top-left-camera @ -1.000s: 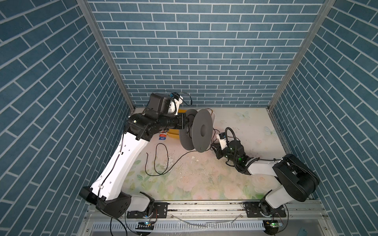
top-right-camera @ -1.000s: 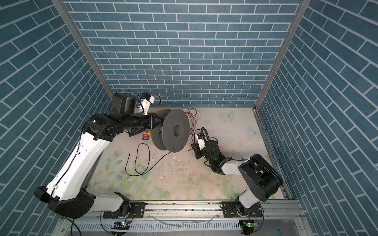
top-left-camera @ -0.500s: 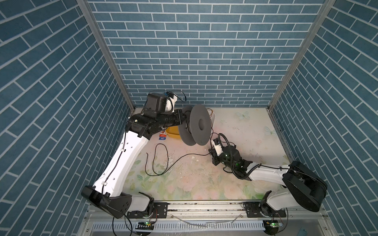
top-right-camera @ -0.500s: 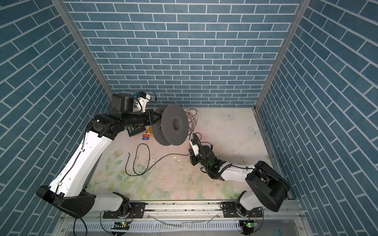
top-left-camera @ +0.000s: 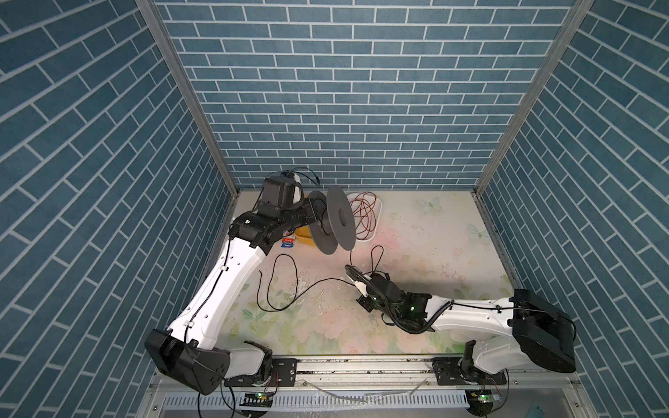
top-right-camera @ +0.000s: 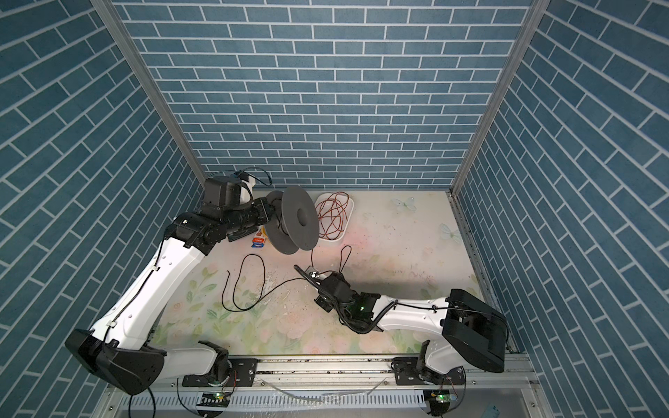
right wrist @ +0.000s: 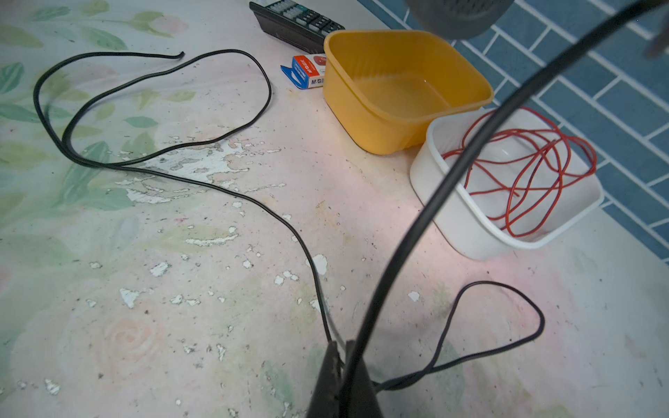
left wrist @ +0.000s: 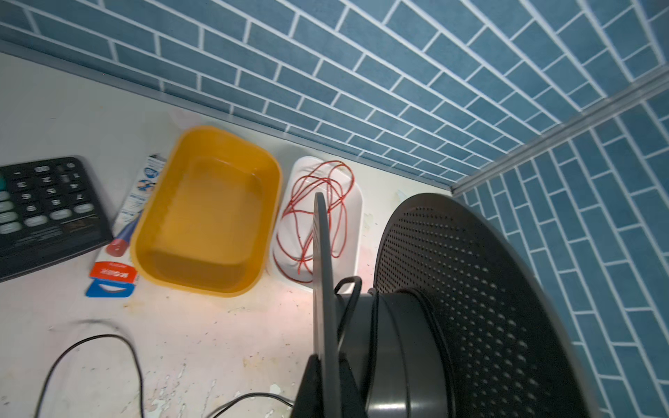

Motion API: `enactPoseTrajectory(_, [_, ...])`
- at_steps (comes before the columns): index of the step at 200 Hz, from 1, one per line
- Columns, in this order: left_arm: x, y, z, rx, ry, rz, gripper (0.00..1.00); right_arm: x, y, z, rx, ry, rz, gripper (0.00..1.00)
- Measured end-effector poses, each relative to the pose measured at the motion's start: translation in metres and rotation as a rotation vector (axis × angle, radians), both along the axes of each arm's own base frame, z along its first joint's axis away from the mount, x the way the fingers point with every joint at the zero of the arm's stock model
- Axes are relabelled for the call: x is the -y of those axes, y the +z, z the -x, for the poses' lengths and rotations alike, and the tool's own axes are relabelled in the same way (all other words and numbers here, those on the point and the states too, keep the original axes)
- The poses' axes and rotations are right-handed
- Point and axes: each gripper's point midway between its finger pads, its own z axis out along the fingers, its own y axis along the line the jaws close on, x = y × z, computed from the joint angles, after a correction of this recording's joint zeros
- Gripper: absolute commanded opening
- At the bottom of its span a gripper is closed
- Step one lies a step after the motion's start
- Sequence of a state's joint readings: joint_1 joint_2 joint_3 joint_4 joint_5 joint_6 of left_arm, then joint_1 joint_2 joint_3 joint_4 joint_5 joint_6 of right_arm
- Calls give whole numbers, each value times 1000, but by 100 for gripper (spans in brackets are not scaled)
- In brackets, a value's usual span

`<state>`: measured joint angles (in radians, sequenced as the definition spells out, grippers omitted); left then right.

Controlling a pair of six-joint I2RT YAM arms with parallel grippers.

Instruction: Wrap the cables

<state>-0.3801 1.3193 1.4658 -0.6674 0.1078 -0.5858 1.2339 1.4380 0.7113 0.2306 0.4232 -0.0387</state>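
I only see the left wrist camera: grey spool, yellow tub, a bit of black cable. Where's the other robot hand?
Observer: The right gripper is low over the table, a little nearer the arms' bases than the spool, and it is shut on the black cable.
Operator: Does the cable go from that hand to my spool?
Observer: Yes, one stretch runs from that gripper straight up to the spool.
Operator: Where's the cable's other end?
Observer: Its loose end lies free on the table, beyond a wide loop.
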Motion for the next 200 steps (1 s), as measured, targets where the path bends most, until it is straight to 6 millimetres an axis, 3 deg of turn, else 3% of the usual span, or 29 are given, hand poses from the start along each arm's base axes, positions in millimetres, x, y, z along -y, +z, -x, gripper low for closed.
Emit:
enactPoseTrajectory(49, [-17, -30, 6, -5, 89, -193, 0, -25, 33, 26, 101, 114, 44, 0])
enactPoseTrajectory(105, [0, -39, 24, 23, 63, -381, 0, -32, 94, 24, 195, 126, -60, 0])
enactPoseTrajectory(147, [8, -60, 37, -22, 1, -522, 0, -33, 134, 6, 259, 56, -116, 0])
enactPoseTrajectory(200, [26, -62, 47, -18, -89, -529, 0, -7, 151, -46, 200, -73, -146, 6])
